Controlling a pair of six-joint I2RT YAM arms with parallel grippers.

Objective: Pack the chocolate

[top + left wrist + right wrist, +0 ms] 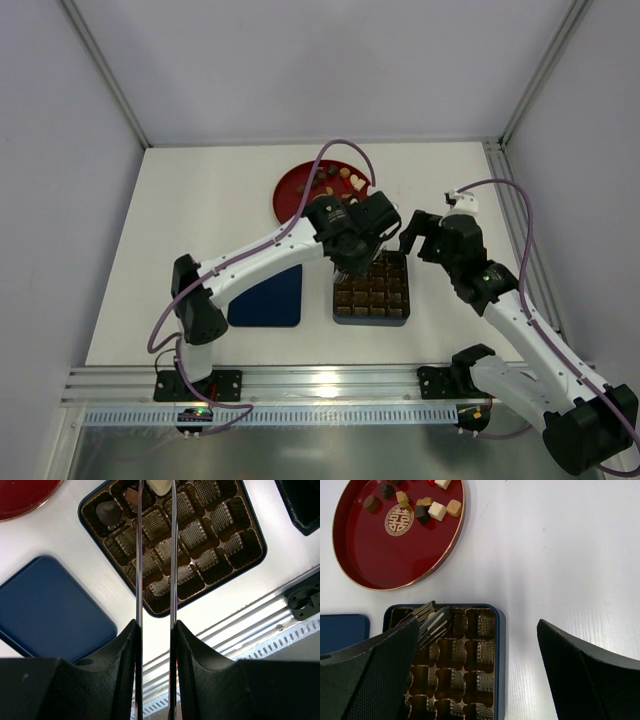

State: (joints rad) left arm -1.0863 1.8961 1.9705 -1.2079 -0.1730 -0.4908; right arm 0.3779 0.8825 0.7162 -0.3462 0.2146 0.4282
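Note:
The chocolate lies as several brown, tan and cream pieces (pixel 422 509) on a red round plate (pixel 300 195). My left gripper (pixel 155 627) is shut on metal tongs (pixel 139 555) over the dark tray (pixel 385 300). A cream-white piece (pixel 159 486) sits between the tong tips at the tray's far row; I cannot tell whether it rests in a compartment. A dark piece (pixel 107 511) and a brown piece (pixel 131 494) lie in far compartments. In the top view the left gripper (pixel 350 250) hangs over the tray's far left part. My right gripper (pixel 479 625) is open and empty just right of the tray's far edge (pixel 414 236).
The navy blue lid (pixel 268 297) lies flat left of the tray, and also shows in the left wrist view (pixel 47 610). The red plate (pixel 365 555) is beyond the tray to the left. An aluminium rail (pixel 320 385) runs along the table's near edge.

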